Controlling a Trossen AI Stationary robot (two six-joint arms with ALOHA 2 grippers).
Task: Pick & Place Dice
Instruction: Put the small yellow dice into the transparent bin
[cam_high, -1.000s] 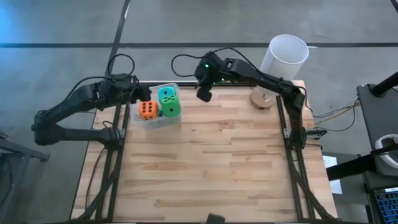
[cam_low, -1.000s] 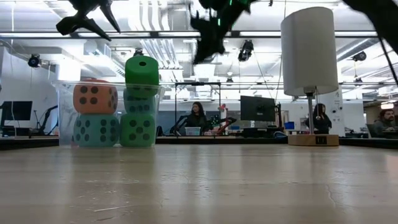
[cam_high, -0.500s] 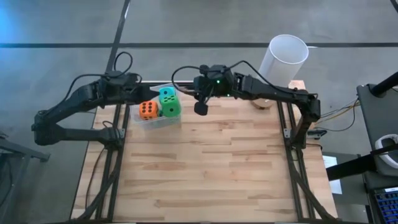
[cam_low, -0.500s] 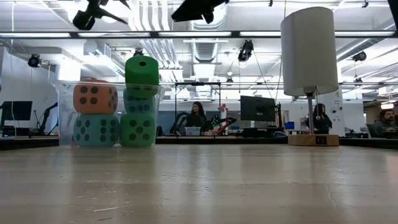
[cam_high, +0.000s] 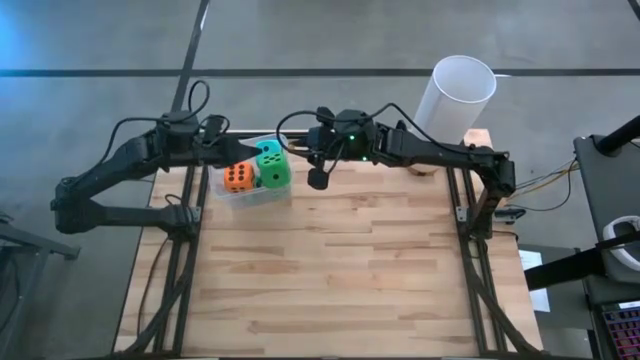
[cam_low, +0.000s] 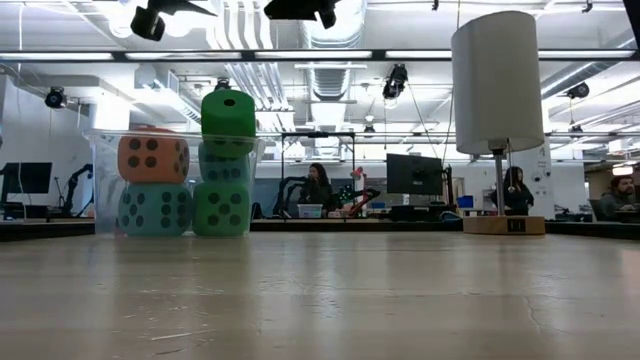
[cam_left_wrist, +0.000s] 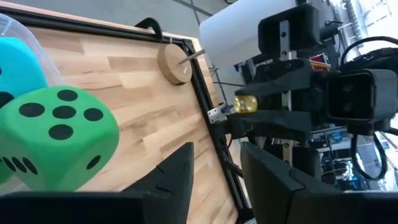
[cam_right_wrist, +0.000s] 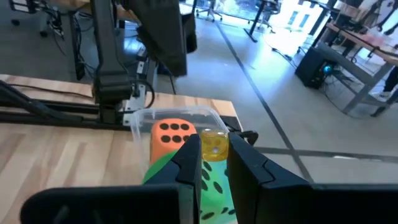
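Observation:
A clear tub (cam_high: 228, 194) at the table's far left holds stacked soft dice: orange (cam_high: 237, 177), teal (cam_high: 268, 153) and green (cam_high: 276, 175). In the low view the top green die (cam_low: 228, 115) pokes above the rim. My right gripper (cam_right_wrist: 214, 155) hovers just right of the tub, high above the table, shut on a small clear yellow die (cam_right_wrist: 214, 144). My left gripper (cam_left_wrist: 217, 165) hovers at the tub's left side (cam_high: 238, 150). It is open, holds nothing and points toward the right gripper. My right gripper pinches the small yellow die's two opposite faces (cam_left_wrist: 245, 104) between its two fingertips. The fingers come almost level from the table's right, slanting slightly down. The die is lifted clear, high above the table beside the tub's dice.
A tall white cylinder (cam_high: 455, 95) stands on a round wooden base (cam_high: 422, 160) at the far right corner. The wooden tabletop (cam_high: 350, 270) stretches bare toward the near edge. People sit at desks in the room behind (cam_low: 318, 190).
My right gripper has swung toward the table's left edge and the tub, has risen, and has tipped from pointing down to nearly level. My left gripper has tipped upward toward level beside the tub. The dice in the tub have stayed put.

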